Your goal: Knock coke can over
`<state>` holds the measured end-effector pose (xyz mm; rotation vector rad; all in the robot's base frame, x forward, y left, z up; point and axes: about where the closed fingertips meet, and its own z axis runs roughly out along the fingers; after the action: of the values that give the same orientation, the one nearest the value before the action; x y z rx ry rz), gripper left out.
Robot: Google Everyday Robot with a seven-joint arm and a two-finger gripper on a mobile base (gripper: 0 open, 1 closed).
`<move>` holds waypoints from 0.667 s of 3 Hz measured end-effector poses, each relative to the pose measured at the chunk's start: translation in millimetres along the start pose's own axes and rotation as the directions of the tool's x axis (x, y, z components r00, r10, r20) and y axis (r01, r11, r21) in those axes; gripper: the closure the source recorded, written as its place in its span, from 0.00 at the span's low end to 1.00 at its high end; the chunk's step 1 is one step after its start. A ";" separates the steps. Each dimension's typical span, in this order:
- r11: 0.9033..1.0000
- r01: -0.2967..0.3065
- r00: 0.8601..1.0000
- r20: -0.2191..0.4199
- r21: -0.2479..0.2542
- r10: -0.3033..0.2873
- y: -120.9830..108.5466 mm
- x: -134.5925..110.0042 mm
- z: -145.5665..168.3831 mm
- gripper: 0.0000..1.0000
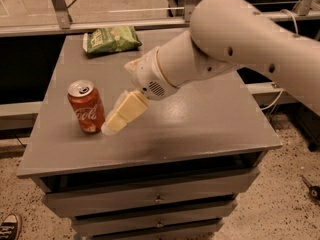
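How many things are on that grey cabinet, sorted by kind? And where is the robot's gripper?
Soda cans: 1, the coke can, upright.
Snack bags: 1, the green chip bag.
Total: 2.
The gripper hangs low beside the coke can, near its base.

Warm, rather dim indoor light.
It falls from above: the arm (240, 29) is brightest along its top, a pale sheen lies on the worktop (165, 151), and the can (87, 109) rim glints. The tool (113, 127), low just beside the can, throws only weak shadow; the gap under the worktop is dark.
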<state>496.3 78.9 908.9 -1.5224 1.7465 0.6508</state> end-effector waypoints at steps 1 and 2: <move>1.000 0.009 0.985 0.171 0.014 -0.011 -12.7 -11.1 35.4 0.00; 1.000 0.000 0.970 0.241 0.022 -0.006 -20.1 -17.0 51.3 0.00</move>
<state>526.5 125.2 892.4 -1.3684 1.5618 0.7781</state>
